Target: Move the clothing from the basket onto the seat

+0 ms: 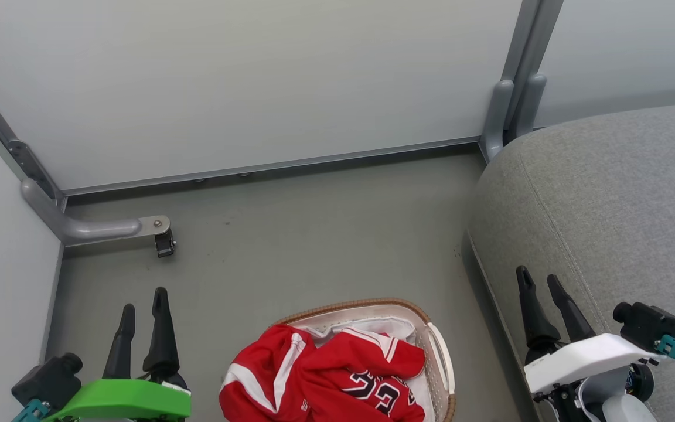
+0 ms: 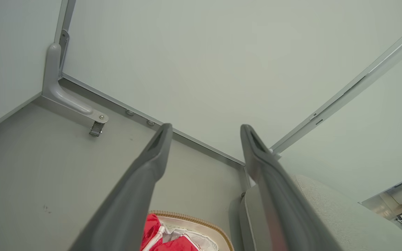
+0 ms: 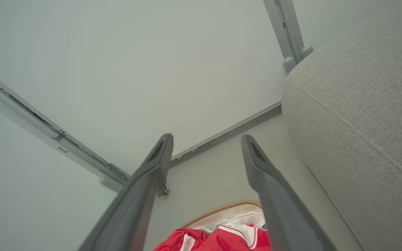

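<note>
Spread wide and empty, the left gripper (image 1: 144,300) and the right gripper (image 1: 538,275) point forward. Between them sits the basket (image 1: 438,351), with the clothing (image 1: 326,375) heaped inside and one red fold spilling over the rim on the left gripper's side. The seat (image 1: 607,193) lies beneath and beyond the right gripper. Nothing is picked up yet. The next move is probably a reach down and inward to pinch a bunched fold.

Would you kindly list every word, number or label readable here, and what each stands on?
"23", probably: black white-outlined numerals, turned and creased, on the red soft-fabric sports jersey in the oval white perforated plastic basket.
Too small to read: small white print at the jersey's lower fold.
No other text is legible.
</note>
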Robot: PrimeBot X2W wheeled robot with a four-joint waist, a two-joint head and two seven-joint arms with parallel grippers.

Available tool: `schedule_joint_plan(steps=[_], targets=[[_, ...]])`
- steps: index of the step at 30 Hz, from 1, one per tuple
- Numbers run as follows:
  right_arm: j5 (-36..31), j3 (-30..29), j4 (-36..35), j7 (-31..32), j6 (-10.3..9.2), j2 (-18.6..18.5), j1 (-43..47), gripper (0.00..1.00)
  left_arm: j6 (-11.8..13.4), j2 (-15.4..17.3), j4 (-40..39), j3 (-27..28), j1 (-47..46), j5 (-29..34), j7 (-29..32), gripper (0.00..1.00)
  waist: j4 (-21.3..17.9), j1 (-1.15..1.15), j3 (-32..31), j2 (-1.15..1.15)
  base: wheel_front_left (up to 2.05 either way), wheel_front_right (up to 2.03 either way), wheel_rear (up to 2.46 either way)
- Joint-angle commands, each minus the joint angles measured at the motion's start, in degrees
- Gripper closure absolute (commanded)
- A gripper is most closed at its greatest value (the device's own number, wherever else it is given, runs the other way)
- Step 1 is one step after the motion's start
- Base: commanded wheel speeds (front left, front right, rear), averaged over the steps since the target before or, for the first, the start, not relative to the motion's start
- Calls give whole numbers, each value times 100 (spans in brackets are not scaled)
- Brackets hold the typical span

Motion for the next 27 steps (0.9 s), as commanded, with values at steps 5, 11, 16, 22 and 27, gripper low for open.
schedule_joint_plan(steps=[5,11,16,22,27], targets=[[-493,42,-51,-128,1,-39,8,0,45,44,-37,-35,71,461,-124,0,1,0,-4,5,0,0,0],[-906,96,-78,-215,1,-42,13,0,89,47,32,-73,125,791,-214,0,0,0,-8,5,0,0,0],[-1230,144,-73,-288,1,-46,10,0,96,49,62,-98,144,1037,-283,0,6,0,-14,5,0,0,0],[-1588,180,-79,-365,1,-48,24,0,101,52,119,-142,169,1330,-362,0,23,0,-20,6,0,0,0],[-1855,222,-81,-430,1,-51,47,0,115,54,151,-161,210,1546,-426,0,37,0,-31,6,0,0,0]])
